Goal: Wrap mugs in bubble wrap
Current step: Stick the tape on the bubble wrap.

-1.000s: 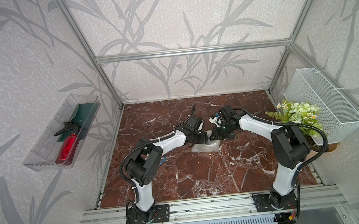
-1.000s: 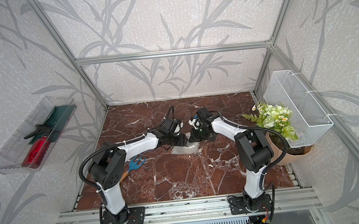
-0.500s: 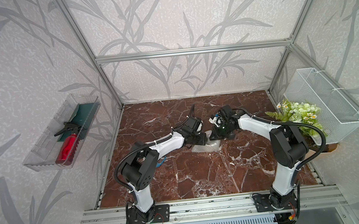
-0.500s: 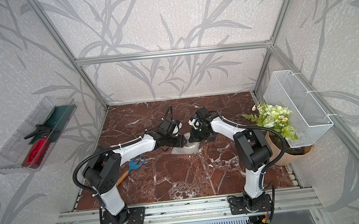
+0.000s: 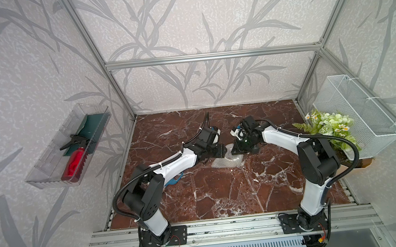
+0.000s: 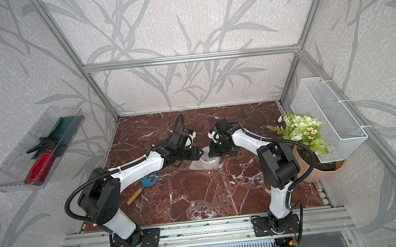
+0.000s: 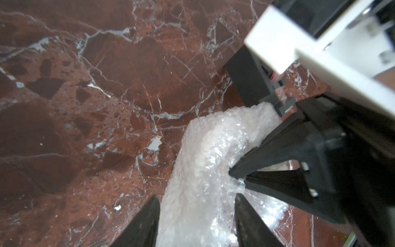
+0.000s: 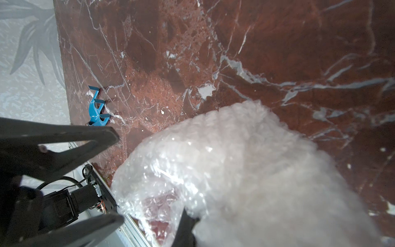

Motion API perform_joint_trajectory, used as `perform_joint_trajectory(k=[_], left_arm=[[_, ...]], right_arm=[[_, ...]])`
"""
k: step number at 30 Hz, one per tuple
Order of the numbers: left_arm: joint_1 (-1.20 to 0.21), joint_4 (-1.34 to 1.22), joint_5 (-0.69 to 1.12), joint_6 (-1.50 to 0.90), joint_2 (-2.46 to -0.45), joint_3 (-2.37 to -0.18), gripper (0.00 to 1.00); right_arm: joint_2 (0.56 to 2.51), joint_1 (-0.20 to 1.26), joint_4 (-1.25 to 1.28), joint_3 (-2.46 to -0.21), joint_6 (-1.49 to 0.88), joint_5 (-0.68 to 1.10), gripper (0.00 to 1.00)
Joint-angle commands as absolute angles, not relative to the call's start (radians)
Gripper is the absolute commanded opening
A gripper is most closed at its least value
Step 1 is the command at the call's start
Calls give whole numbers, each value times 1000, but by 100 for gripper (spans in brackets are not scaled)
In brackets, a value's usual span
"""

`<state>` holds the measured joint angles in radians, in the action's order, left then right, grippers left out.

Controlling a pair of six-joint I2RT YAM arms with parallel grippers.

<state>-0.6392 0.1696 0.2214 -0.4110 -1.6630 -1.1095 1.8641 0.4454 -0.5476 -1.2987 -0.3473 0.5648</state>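
Meeting over the middle of a red-brown marble tabletop (image 5: 223,195) veined with white, two white-and-black arms stretch low from the near rail, wrists tipped down at a crumpled bundle of bubble wrap (image 5: 228,162). The sheet is clear plastic, dimpled with small air cells and glinting greyish white, and it is bunched into a rounded hump rather than lying flat. In both top views it shows only as a pale patch under the tools, while the wrist views bring out its wrinkles and shine. The left gripper (image 7: 196,201) has its dark, tapered fingers spread, with the bundle running between them; whether they touch it cannot be told. The right gripper (image 7: 235,175) has its tips pressed together, pinching a fold of the film at the hump's side. A reddish patch shows through the plastic in the right wrist view. A blue hand rake (image 6: 149,180) with a wooden handle lies beside the left arm, shown whole in a top view; the right wrist view catches only its tines. A red spray bottle (image 5: 74,163) lies in a clear plastic tray (image 5: 48,179) on the left wall
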Motion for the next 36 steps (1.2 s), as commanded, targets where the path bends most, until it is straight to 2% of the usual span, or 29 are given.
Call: perform_joint_trajectory(k=[1,21,36], left_arm=[[-634,123,188,-406,-1650,-1115,58],[-633,99,166,-417,-1819,-1240,61],[-632,163,140,-426,-1878,-1246,56]], right_arm=[[1887,451,-607,-1289,-355,508,0],[1865,453,-589,-1266,-365,509,0],[1831,453,-596,-1249,-381,508,0]])
